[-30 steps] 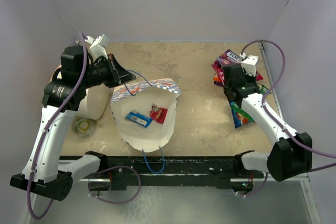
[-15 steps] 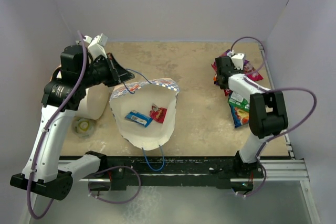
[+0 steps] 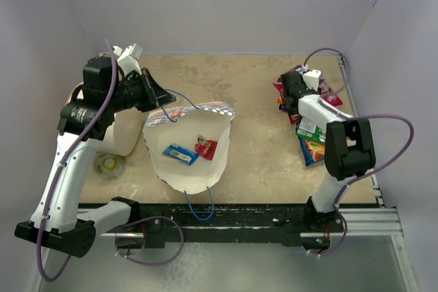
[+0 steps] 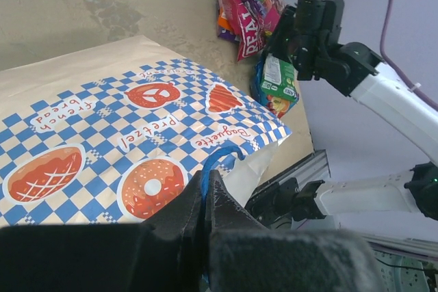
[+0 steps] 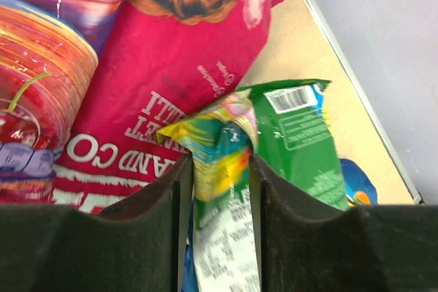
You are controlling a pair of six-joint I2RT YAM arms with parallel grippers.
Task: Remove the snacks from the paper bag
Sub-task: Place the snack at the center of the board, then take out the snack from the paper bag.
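Observation:
The paper bag (image 3: 217, 109) lies in the middle of the table with its cream inside facing up. A blue packet (image 3: 180, 154) and a red packet (image 3: 206, 147) lie inside it. My left gripper (image 3: 163, 104) is shut on the bag's blue cord handle (image 4: 220, 157) at the bag's back left; its checkered outside (image 4: 137, 128) shows in the left wrist view. My right gripper (image 3: 298, 114) is at the back right over a pile of snacks (image 3: 301, 80). Its jaws (image 5: 217, 162) are opening at the crumpled end of a green packet (image 5: 294, 148), beside a magenta packet (image 5: 171, 87).
A large white cylinder (image 3: 120, 131) stands left of the bag, with a small round roll (image 3: 109, 164) in front of it. Grey walls close in the table on three sides. A black rail (image 3: 239, 213) runs along the near edge.
My right arm has folded up and swung its gripper back toward the snack pile, and the green packet has shifted back with it. The left gripper and the bag have barely moved.

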